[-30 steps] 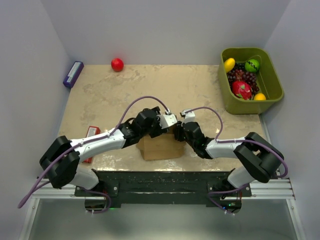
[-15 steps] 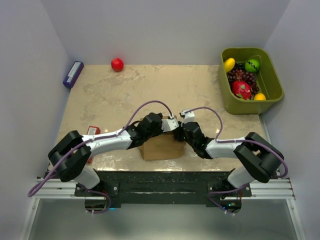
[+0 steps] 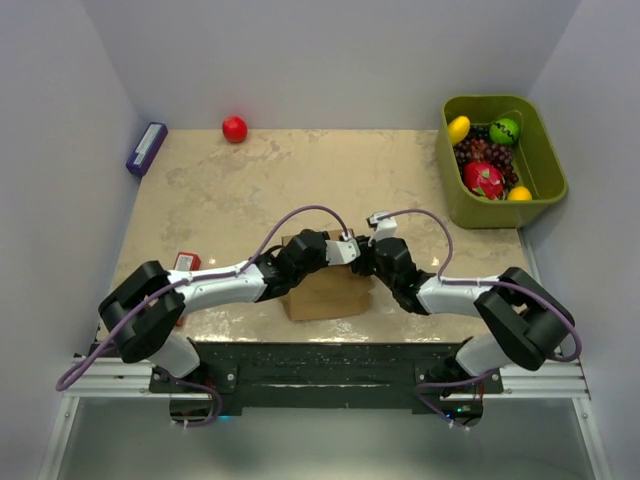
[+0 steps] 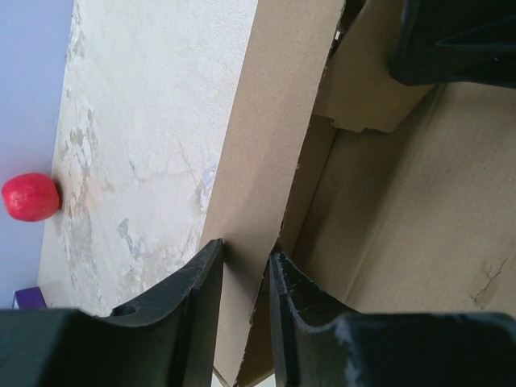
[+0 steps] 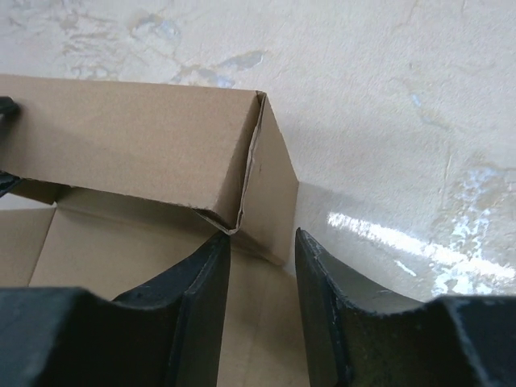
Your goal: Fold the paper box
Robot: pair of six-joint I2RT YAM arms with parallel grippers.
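The paper box (image 3: 320, 291) is brown cardboard, standing half-formed with its top open near the table's front edge. My left gripper (image 3: 347, 250) reaches in from the left over its far wall. In the left wrist view the left gripper (image 4: 244, 256) is shut on an upright wall of the paper box (image 4: 266, 121), one finger outside and one inside. My right gripper (image 3: 368, 256) meets it from the right. In the right wrist view the right gripper (image 5: 262, 238) is open and straddles the end wall of the paper box (image 5: 137, 153); the inner finger touches the corner, while the outer finger stands apart from the wall.
A green bin (image 3: 490, 215) of fruit stands at the back right. A red ball (image 3: 234, 128) lies at the back edge. A purple box (image 3: 146, 148) sits at the back left corner. A flat red box (image 3: 183, 265) lies under the left arm.
My left gripper has moved down onto the box's wall and closed on it. The right gripper's jaws have widened a little and shifted slightly away from the near edge.
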